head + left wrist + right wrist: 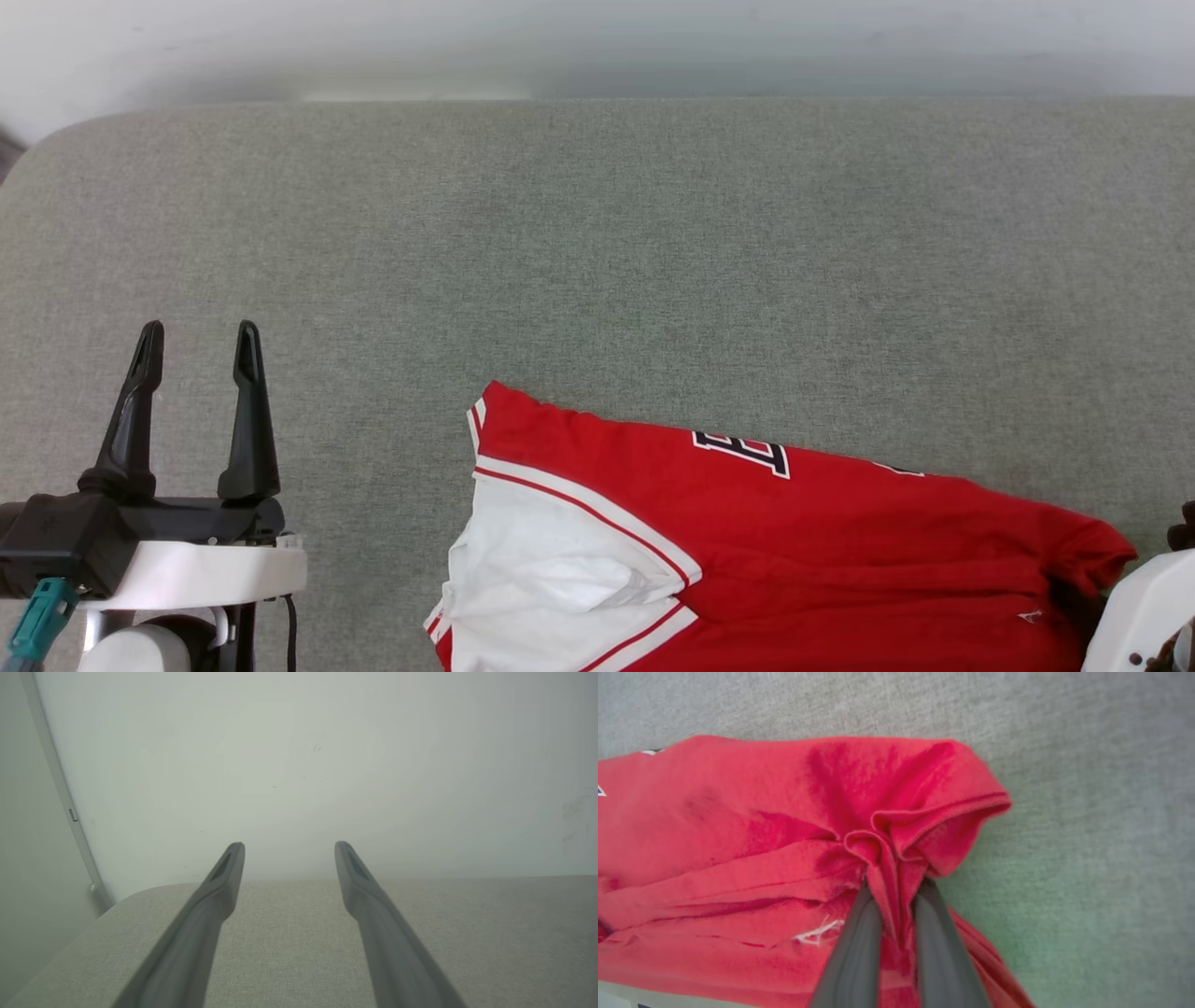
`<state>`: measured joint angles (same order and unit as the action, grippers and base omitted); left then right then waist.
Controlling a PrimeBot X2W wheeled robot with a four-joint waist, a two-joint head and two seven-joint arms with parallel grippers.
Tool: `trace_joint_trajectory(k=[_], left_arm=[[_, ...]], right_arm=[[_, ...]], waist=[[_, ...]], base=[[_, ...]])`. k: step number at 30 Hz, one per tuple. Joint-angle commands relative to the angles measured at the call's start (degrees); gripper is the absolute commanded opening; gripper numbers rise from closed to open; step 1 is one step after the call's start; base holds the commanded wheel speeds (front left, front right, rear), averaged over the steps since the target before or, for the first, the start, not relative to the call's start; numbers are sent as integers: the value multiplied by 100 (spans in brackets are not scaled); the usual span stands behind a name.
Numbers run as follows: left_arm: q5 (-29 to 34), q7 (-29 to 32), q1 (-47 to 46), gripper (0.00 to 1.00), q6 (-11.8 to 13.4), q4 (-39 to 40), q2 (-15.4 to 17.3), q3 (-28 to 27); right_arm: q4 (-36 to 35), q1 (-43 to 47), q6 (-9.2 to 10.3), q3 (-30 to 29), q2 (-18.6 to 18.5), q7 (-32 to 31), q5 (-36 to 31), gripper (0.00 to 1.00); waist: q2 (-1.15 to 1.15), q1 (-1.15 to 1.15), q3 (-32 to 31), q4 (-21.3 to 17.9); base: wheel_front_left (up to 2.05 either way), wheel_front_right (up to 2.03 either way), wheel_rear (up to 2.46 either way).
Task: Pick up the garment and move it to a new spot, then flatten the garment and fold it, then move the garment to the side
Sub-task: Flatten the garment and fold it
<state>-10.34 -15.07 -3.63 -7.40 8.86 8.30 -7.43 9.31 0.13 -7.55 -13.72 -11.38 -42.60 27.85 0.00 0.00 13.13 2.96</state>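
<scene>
The garment [775, 551], a red jersey T-shirt with a white striped-trim sleeve and dark lettering, lies along the near edge of the grey cushion, running off the head view's bottom. In the right wrist view my right gripper [896, 884] is shut on a bunched fold of the garment [784, 849] at its right-hand corner, red cloth pinched between both fingers. My left gripper [196, 341] stands open well to the left of the shirt, over bare fabric, nothing between its fingers [224, 877].
The grey upholstered surface [597, 261] stretches wide behind the shirt, its rounded corner at the far left. A pale wall [299, 765] rises behind it. My right wrist's white housing [1144, 611] sits at the lower right.
</scene>
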Motion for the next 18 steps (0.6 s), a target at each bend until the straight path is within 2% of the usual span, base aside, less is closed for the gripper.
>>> trace_joint_trajectory(k=[1,6,12,18], left_arm=[[-25,-12,50,100,-6,6,15,11],[-35,-12,29,100,-7,15,25,24],[-26,-12,36,100,-7,-5,27,19],[-41,-12,112,100,-8,-19,-6,0]], right_arm=[[192,3,13,-14,3,21,-35,0],[243,-216,21,-450,-414,288,-237,0],[562,-529,13,-993,-661,532,-527,0],[546,-604,9,-987,-587,461,-449,0]], waist=[[0,0,1,-11],[0,0,7,-33],[0,0,-32,-47],[0,0,-155,-76]], base=[[0,0,0],[0,0,0],[0,0,0],[0,0,0]])
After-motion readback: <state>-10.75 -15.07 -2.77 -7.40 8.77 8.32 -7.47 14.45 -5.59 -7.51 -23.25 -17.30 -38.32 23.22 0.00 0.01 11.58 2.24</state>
